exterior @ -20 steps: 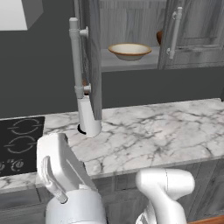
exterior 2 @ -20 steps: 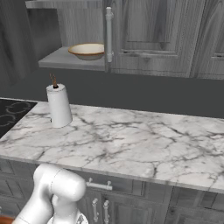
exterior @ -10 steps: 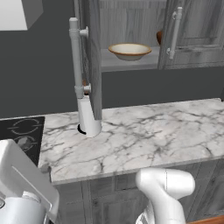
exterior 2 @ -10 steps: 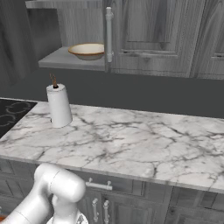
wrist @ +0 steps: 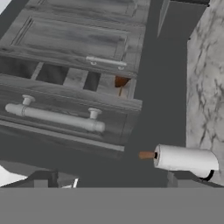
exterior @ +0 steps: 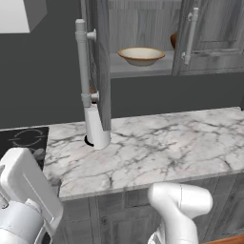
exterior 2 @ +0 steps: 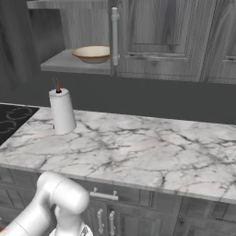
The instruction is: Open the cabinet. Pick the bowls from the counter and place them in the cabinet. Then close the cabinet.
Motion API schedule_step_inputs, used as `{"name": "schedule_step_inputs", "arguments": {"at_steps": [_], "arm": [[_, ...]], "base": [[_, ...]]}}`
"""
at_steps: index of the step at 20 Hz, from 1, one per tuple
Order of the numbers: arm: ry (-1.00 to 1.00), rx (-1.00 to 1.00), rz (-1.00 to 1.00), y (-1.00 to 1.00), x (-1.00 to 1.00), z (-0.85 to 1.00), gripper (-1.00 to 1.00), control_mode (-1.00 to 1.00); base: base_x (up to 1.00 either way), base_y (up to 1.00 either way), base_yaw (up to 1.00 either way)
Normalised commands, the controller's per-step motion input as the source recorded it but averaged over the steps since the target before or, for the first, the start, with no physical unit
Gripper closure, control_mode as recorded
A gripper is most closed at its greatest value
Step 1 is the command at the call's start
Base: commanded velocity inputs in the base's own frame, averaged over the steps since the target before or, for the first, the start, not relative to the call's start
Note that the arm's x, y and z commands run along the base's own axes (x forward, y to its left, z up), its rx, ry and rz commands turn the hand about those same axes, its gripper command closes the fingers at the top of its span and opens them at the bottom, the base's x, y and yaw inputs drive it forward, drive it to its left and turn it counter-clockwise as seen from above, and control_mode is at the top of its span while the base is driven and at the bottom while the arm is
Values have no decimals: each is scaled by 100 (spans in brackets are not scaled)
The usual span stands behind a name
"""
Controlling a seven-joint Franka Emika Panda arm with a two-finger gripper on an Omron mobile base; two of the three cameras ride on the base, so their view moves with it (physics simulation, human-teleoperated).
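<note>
A: Where are the bowls?

B: The cream bowl [exterior: 141,55] sits on the shelf [exterior: 138,69] of the cabinet [exterior: 143,28], at about 12 o'clock in the left base view. In the right base view the same bowl [exterior 2: 92,53] is at 11 o'clock, just left of the silver handle [exterior 2: 114,39].

A: And the brown one?

B: The brown bowl [exterior: 174,40] is a dark sliver on the same shelf, to the right of the cream one, mostly hidden behind the right door [exterior: 209,35]. In the hand view a reddish-brown shape [wrist: 121,81] shows inside the cabinet, near the centre.

A: Is the cabinet open?

B: Yes. The left door [exterior: 99,62] swings out toward the camera, edge-on, with its bar handle [exterior: 82,64] at 10 o'clock. The right door looks nearly shut; I cannot tell how far.

A: What is on the counter?

B: The counter [exterior: 157,147] carries a paper towel roll [exterior: 96,126], standing upright at its left end, right below the open door. The right base view shows the roll [exterior 2: 61,111] at 9 o'clock, beside the cooktop [exterior 2: 11,120].

A: And the gripper?

B: The gripper [wrist: 111,180] is released, its fingertips [wrist: 43,179] spread wide at 6 o'clock in the hand view, with nothing between them. That view is rolled, so the towel roll lies sideways at 4 o'clock.
</note>
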Motion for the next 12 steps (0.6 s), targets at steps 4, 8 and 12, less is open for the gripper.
{"name": "schedule_step_inputs", "arguments": {"at_steps": [4,8,12], "arm": [[-6,4,-11,2,13,-3,-100,-100],[-1,0,-9,1,19,0,-100,-100],[-2,0,-9,0,23,0,-100,-100]], "base": [[0,0,0],[0,0,0],[0,0,0]]}}
